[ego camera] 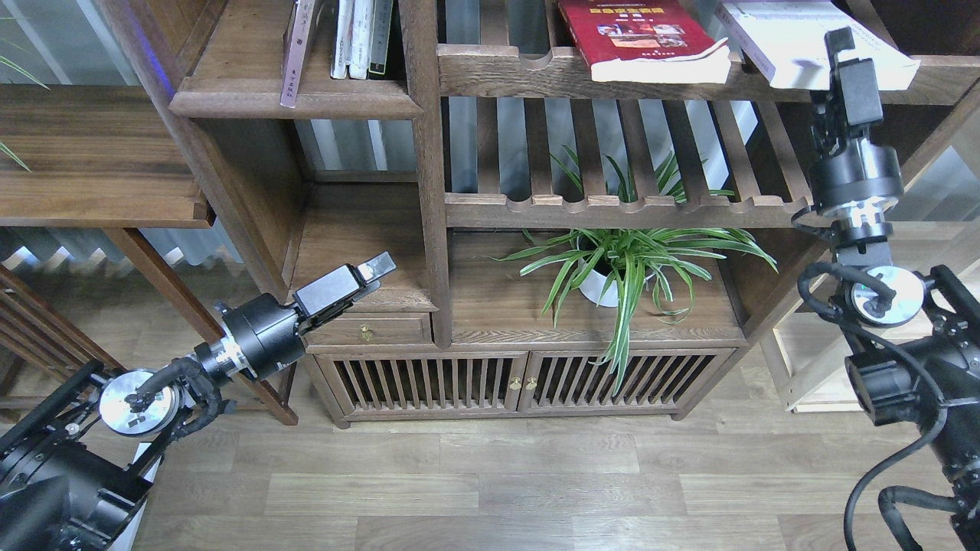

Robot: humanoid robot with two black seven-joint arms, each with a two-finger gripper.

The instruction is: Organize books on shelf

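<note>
Right gripper (pixel 840 40), raised to the slatted upper rail; its fingers overlap the white-lavender book (pixel 796 38), but whether they clasp it cannot be told. That book lies flat, long axis running up-left from the gripper. The red book (pixel 643 38) lies beside it, further left. Left gripper (pixel 377 269), low and well apart, fingers close together, holds nothing.
</note>
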